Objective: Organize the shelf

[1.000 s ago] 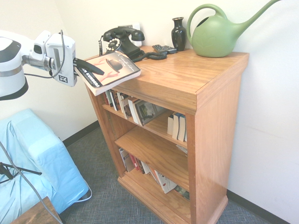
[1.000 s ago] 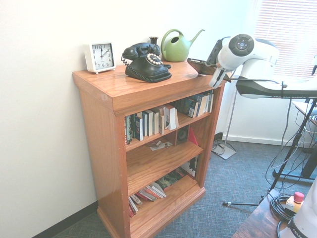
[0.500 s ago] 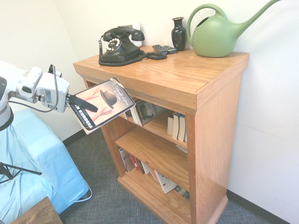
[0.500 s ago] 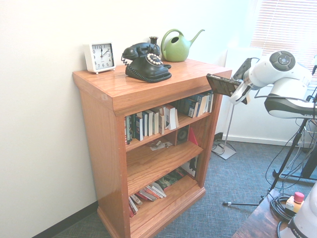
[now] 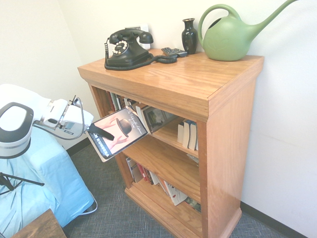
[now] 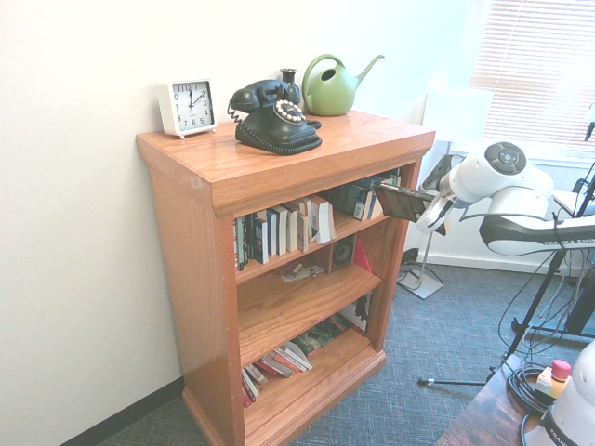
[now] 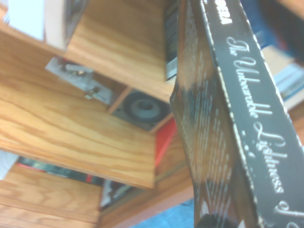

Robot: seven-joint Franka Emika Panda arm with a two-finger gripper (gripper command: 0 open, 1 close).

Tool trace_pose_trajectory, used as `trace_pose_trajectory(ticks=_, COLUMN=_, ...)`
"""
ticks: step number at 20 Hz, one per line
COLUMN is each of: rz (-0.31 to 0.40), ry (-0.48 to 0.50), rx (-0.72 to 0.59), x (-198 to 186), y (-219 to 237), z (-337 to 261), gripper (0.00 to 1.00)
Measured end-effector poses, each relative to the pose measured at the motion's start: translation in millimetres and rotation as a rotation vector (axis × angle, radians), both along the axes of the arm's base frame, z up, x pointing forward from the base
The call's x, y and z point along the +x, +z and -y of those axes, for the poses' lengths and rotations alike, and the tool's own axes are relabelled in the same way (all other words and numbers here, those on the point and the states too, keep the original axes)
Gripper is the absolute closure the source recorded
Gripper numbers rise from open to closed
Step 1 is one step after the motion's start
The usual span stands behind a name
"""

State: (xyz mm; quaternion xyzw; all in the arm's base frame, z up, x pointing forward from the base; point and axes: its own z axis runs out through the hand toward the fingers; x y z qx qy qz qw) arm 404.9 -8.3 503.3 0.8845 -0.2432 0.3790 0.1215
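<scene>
bookcase (image 5: 228, 148) of honey-coloured oak is the largest thing, and it stands against the wall, with books in its top and bottom tiers. my arm (image 5: 17, 119) comes to its open front. on the thick top i see the green watering can (image 5: 228, 39), then the black telephone (image 5: 128, 49), and beside the can the dark vase (image 5: 189, 36). my claw (image 5: 101, 131) is closed on the paperback (image 5: 119, 133), which i hold tilted in front of the top tier, its cover showing a bowler hat.
</scene>
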Motion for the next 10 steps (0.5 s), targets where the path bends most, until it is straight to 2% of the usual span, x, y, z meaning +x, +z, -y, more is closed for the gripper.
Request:
trace_pose_trajectory(ticks=4, rz=-0.004, ry=0.018, rx=0.037, x=21, y=-35, z=4, gripper=1.0)
trace_pose_trajectory(ticks=10, rz=0.044, ry=0.069, rx=0.056, x=52, y=-60, z=0, gripper=1.0)
